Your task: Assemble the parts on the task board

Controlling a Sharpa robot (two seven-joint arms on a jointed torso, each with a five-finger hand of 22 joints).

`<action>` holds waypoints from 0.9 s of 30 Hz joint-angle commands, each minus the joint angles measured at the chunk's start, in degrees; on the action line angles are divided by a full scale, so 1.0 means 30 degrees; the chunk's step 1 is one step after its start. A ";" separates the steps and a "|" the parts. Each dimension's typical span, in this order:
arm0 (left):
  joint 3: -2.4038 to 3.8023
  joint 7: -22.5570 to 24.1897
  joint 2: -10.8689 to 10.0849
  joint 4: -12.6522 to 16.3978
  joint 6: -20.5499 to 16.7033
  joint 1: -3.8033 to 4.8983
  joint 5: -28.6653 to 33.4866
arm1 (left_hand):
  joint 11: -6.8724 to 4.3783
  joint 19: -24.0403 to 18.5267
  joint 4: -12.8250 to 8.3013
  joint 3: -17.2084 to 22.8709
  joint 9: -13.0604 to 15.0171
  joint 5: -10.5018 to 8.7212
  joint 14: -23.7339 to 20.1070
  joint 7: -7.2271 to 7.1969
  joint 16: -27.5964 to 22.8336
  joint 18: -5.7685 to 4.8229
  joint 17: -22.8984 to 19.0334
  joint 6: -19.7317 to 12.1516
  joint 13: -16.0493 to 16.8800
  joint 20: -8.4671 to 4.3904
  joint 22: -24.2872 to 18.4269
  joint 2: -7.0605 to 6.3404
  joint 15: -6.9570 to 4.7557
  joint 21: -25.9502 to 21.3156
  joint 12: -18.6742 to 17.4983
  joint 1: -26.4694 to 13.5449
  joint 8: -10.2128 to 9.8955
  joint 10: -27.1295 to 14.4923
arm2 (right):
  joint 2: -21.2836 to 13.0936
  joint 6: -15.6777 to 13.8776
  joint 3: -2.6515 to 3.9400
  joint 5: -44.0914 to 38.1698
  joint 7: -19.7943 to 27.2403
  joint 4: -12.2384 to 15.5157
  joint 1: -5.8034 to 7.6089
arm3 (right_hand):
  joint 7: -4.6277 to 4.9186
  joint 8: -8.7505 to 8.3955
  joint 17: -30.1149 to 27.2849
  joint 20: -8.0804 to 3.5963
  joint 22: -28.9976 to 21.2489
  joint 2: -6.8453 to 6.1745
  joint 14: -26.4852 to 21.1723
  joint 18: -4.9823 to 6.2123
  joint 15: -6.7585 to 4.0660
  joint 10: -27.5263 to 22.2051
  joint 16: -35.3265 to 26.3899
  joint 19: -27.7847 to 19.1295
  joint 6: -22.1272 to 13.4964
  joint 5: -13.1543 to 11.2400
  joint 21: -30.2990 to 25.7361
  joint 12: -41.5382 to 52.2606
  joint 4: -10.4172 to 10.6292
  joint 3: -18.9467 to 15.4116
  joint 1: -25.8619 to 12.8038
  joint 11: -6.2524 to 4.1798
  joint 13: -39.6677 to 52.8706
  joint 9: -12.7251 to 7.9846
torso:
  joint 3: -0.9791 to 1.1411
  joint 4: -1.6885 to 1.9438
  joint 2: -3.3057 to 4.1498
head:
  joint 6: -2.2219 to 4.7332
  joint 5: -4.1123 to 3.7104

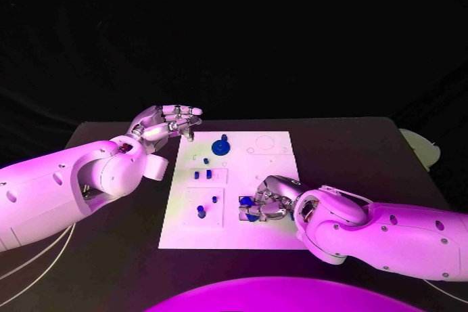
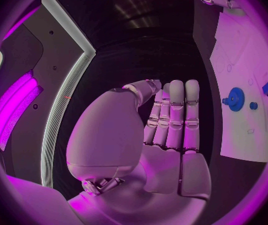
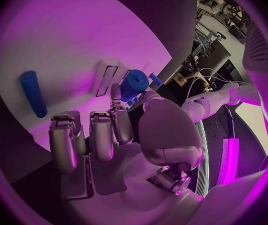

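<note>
Two hands of mine sit at the white task board [image 1: 263,234] on the black table [image 1: 351,156]. My right hand [image 1: 271,199] is above the board's right side, near the edge closest to me, fingers curled down around a blue part [image 1: 247,202]. In the right wrist view, that blue part [image 3: 134,83] is a short cylinder pinched between my thumb and a fingertip, held above the board's surface [image 3: 78,40]. A blue peg [image 3: 33,93] lies flat on the board, apart from the held piece. My left hand [image 1: 163,127] hovers just off the board's far left corner, holding nothing; in the left wrist view its fingers [image 2: 174,116] are straight and close together. A blue gear [image 1: 222,147] stands on the board just beside that hand. Several small blue pieces [image 1: 202,172] stand on the board's left side, between my hands.
</note>
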 commanded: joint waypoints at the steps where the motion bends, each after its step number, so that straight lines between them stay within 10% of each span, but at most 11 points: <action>1: 0.0013 0.0079 0.0019 0.0067 0.0334 0.0005 0.0083 | 0.0021 -0.0120 -0.0036 -0.0033 -0.0012 0.0067 -0.0117 0.0056 -0.0119 0.0131 -0.0016 -0.0003 0.0031 -0.0061 0.0030 0.0136 0.0059 0.0048 0.0120 -0.0109 -0.0061 -0.0173 | 0.0083 0.0311 -0.0001 -0.0506 -0.0083 -0.0090 -0.0013 | 0.0087 0.0180 0.1494 -0.0180 0.5024 0.0061 0.1369 -0.0125 -0.0097 0.0150 0.0104 0.1995 -0.0081 -0.1234 0.0084 -0.0061 0.0010 -0.0509 -0.0503 -0.0032 0.1489 0.0072 | 0.0002 -0.0003 0.0001 | 0.0004 0.0007; 11: 0.0013 0.0041 -0.0021 0.0091 0.0343 0.0006 0.0083 | 0.0024 -0.0124 -0.0033 -0.0032 -0.0013 0.0067 -0.0121 0.0059 -0.0117 0.0131 -0.0023 -0.0007 0.0032 -0.0059 0.0030 0.0141 0.0062 0.0043 0.0132 -0.0122 -0.0063 -0.0186 | 0.0201 -0.0117 0.0002 -0.1053 -0.0120 -0.0216 -0.0013 | 0.0112 0.0452 0.1446 -0.0161 0.5024 0.0308 0.1359 -0.0125 -0.0077 0.0086 0.0081 0.1995 -0.0260 -0.3395 0.0084 -0.0282 0.0021 -0.2584 -0.1692 0.0001 0.1453 0.0220 | -0.0001 0.0005 0.0003 | 0.0056 0.0002; 23: 0.0013 0.0003 -0.0078 0.0104 0.0363 0.0007 0.0083 | 0.0027 -0.0125 -0.0025 -0.0033 -0.0014 0.0067 -0.0122 0.0062 -0.0116 0.0131 -0.0026 -0.0011 0.0032 -0.0057 0.0029 0.0144 0.0064 0.0039 0.0136 -0.0136 -0.0065 -0.0195 | -0.0218 -0.0311 0.0003 -0.1783 0.0020 0.0569 -0.0021 | 0.0115 0.0535 0.1471 -0.0152 0.5024 0.0559 0.1363 -0.0125 -0.0069 0.0110 0.0087 0.1995 -0.0307 -0.3215 0.0084 -0.0280 0.0004 -0.3217 -0.1819 0.0004 0.1502 0.0252 | 0.0007 -0.0026 -0.0016 | 0.0047 0.0031; 27: 0.0013 0.0000 -0.0097 0.0109 0.0367 0.0007 0.0083 | 0.0027 -0.0125 -0.0025 -0.0033 -0.0014 0.0067 -0.0122 0.0062 -0.0116 0.0131 -0.0026 -0.0011 0.0032 -0.0057 0.0029 0.0144 0.0064 0.0039 0.0136 -0.0136 -0.0065 -0.0195 | -0.0592 -0.0144 0.0004 -0.1976 0.0168 0.0947 -0.0021 | 0.0066 0.0624 0.1532 -0.0170 0.5024 0.1034 0.1378 -0.0125 -0.0101 0.0175 0.0112 0.1995 -0.0363 -0.1730 0.0084 -0.0238 -0.0046 -0.3275 0.0254 -0.0017 0.1601 0.0265 | 0.0009 -0.0029 -0.0012 | 0.0039 0.0055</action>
